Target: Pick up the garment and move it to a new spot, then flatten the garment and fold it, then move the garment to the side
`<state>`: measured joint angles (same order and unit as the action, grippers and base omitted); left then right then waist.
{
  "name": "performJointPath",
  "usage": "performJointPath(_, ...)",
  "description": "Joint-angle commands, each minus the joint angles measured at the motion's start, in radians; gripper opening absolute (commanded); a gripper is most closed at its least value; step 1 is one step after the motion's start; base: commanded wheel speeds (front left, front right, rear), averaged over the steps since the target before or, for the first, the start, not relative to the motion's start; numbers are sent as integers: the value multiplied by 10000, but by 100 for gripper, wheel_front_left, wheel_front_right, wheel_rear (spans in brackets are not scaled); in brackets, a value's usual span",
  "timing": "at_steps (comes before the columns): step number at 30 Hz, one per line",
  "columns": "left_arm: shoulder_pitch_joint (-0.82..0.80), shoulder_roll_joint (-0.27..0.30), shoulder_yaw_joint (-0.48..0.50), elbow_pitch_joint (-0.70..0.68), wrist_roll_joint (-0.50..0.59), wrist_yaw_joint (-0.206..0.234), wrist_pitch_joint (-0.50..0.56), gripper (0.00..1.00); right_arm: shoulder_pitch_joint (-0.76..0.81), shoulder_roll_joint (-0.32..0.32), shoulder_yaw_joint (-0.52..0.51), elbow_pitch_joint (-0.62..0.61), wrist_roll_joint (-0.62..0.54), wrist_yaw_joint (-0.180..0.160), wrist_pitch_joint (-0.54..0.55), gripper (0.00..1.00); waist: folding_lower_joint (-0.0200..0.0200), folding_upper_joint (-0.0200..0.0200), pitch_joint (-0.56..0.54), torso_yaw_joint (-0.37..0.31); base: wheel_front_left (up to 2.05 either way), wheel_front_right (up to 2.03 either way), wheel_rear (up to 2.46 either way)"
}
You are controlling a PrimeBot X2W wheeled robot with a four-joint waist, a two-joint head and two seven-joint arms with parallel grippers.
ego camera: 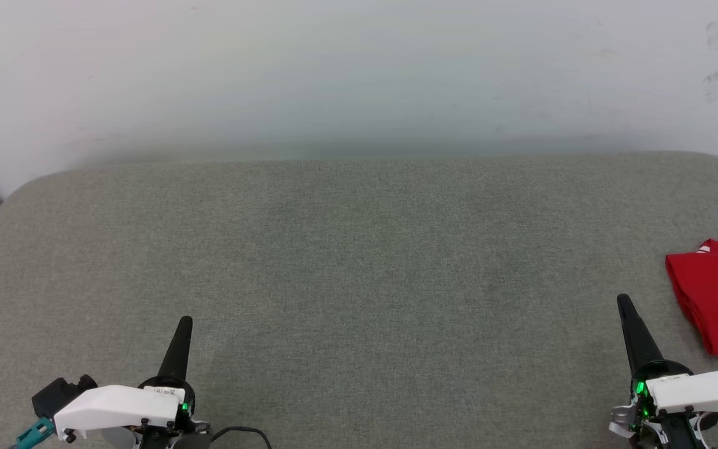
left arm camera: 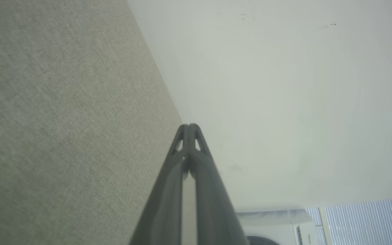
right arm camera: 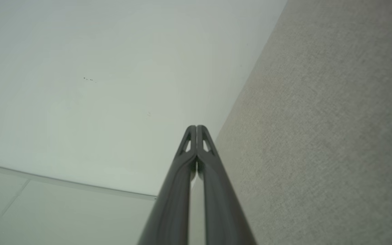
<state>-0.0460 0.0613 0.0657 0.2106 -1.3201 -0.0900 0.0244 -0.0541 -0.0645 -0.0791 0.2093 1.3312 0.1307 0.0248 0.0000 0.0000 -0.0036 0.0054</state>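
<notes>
The garment (ego camera: pixel 717 299) lies folded into a compact red bundle at the far right of the grey padded table (ego camera: pixel 359 262), partly cut off by the head view's edge, with a bit of white trim showing at its top and bottom. My right gripper (ego camera: pixel 624 302) is shut and empty, a short way to the left of the garment, not touching it. At the lower left my left gripper (ego camera: pixel 185 322) is shut and empty too, far from the garment. Each wrist view shows its gripper's tips pressed together: left gripper (left arm camera: pixel 189 126), right gripper (right arm camera: pixel 196 127).
A pale wall (ego camera: pixel 359 75) rises directly behind the table's far edge. The table's rounded left corner (ego camera: pixel 16 193) drops off to a dark gap. A white appliance (left arm camera: pixel 277 228) and window blinds (left arm camera: pixel 369 221) appear in the left wrist view.
</notes>
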Motion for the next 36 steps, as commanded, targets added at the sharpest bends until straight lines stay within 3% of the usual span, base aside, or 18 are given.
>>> performJointPath(1,-221,42,40,-16,-237,-90,80,0,-188,-38,-25,-6,243,1,53,0,0,0,2,-2,0,0,0)
performJointPath(36,-661,1,342,338,-2918,-416,783,0,-578,33,-197,344,2826,0,746,0,0,0,62,-50,0,0,0)
